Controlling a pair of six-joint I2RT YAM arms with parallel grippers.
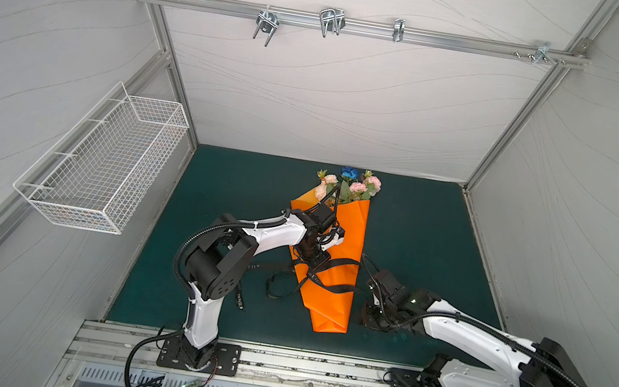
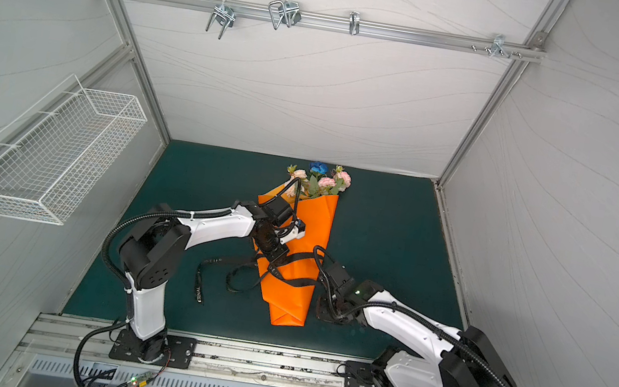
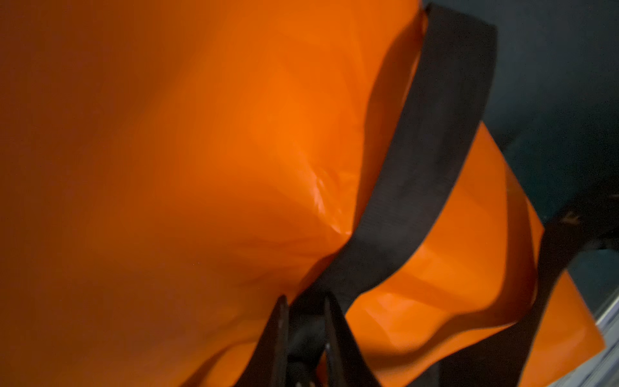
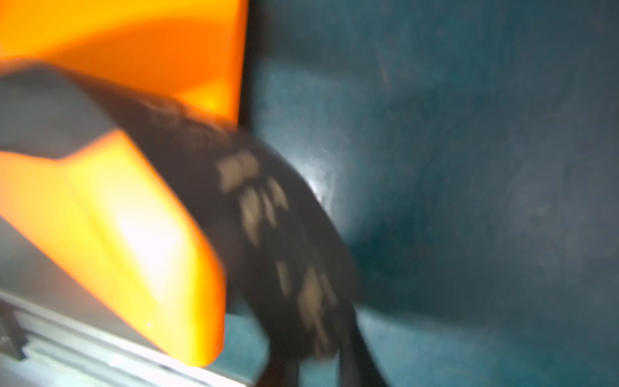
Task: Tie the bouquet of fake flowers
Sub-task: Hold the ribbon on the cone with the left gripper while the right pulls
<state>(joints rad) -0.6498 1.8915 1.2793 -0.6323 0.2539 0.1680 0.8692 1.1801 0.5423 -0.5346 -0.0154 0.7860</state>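
The bouquet of fake flowers (image 1: 349, 186) (image 2: 320, 181) lies on the green mat, its blooms at the far end. Its stems are hidden inside a cone of orange wrapping paper (image 1: 346, 230) (image 2: 311, 224). A black lettered ribbon (image 1: 338, 264) (image 3: 418, 167) crosses the cone twice. My left gripper (image 1: 317, 265) (image 3: 306, 335) is over the cone's middle, shut on the ribbon. My right gripper (image 1: 366, 317) (image 4: 321, 368) sits low on the mat just right of the cone's narrow end. In the blurred right wrist view the ribbon (image 4: 268, 217) runs into its jaws.
Loose ribbon loops on the mat left of the cone (image 1: 279, 282), and one lettered end (image 1: 240, 301) lies near the left arm's base. A white wire basket (image 1: 106, 162) hangs on the left wall. Metal hooks (image 1: 331, 21) sit on the rear rail.
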